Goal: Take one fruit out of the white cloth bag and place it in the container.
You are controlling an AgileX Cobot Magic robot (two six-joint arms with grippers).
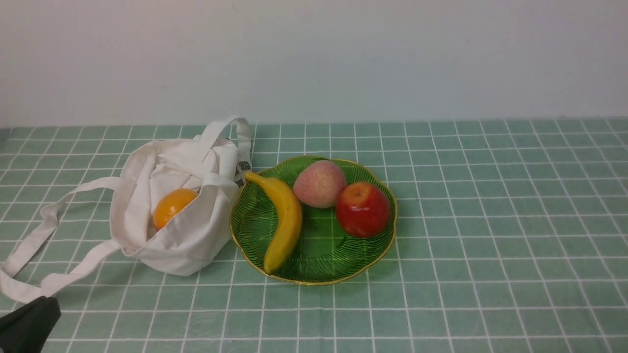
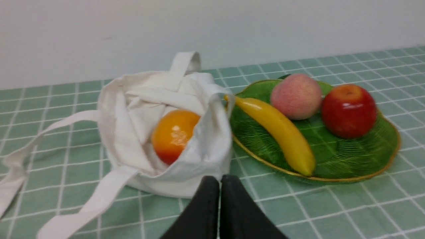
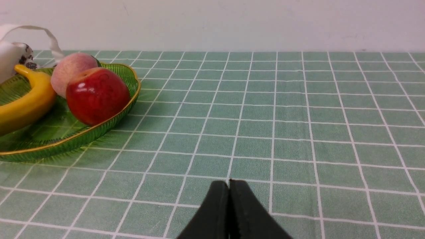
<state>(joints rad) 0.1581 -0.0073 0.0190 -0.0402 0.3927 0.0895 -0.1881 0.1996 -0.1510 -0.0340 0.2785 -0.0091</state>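
One banana (image 1: pixel 283 223) lies in the green dish (image 1: pixel 314 274) beside the white bag (image 1: pixel 186 240), well apart from both left gripper (image 2: pixel 219 181) and right gripper (image 3: pixel 228 186), jaws together, empty; bag tag print unreadable.

You had bright, even light with soft shadows. Glare spots sat on the apple (image 2: pixel 348 111) and banana (image 2: pixel 277 127). The left wrist view was slightly blurred, worst on the bag (image 2: pixel 166 132); the gripper (image 2: pixel 219 181) close-up was soft.

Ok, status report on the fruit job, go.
Left gripper shut, empty; right gripper shut, empty. Banana lying in green dish, beside bag. Orange remains bagged. Nothing obstructing.
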